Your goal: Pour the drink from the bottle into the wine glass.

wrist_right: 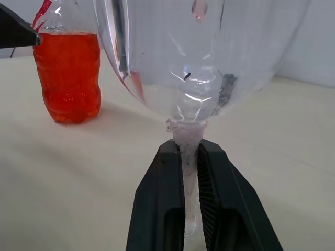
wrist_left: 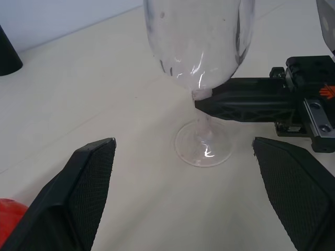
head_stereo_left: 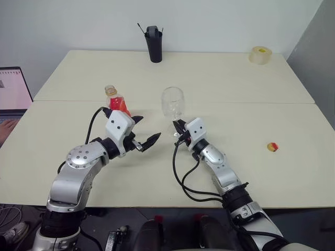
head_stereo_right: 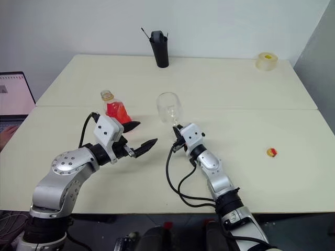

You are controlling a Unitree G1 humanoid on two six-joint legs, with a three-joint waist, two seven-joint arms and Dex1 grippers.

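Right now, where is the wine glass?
Mid-table in the head views, the wine glass stands right of the bottle, its stem clamped by the right gripper.

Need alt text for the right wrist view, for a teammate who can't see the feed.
The right gripper is shut on the stem of the empty wine glass, just under its bowl. Behind it, the bottle of red-orange drink stands upright on the pale table, apart from the glass.

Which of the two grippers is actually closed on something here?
The right gripper: it is clamped on the stem of the wine glass. The left gripper is open and empty, beside the bottle.
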